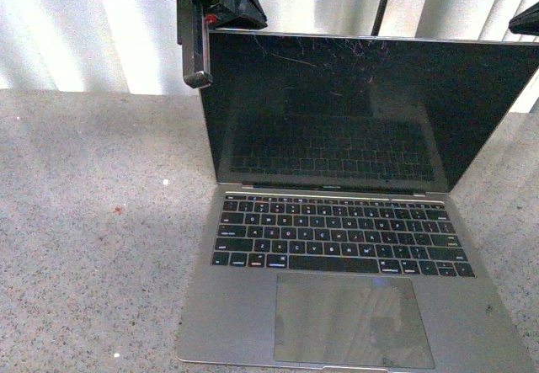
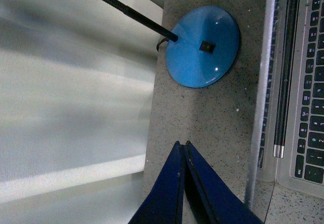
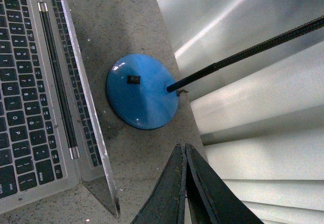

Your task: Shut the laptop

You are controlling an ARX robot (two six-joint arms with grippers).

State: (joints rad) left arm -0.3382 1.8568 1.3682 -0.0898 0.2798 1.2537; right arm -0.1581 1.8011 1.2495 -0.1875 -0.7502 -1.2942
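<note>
Laptop [image 1: 354, 200], slim grey-silver, black keys, scratched black screen, open on speckled counter [image 1: 84, 221] in front of blue lamp base [image 2: 202, 47]. Long axis runs left-right; screen faces away from the lamp base. Left gripper [image 2: 182, 144] and right gripper [image 3: 184, 145] clenched, empty.

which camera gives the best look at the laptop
The front view: the laptop appears almost whole, lid open, with the scratched screen, keyboard and trackpad all facing the camera. The left wrist view shows only the lid's edge and a strip of keys. The right wrist view shows much the same from the other side.
</note>
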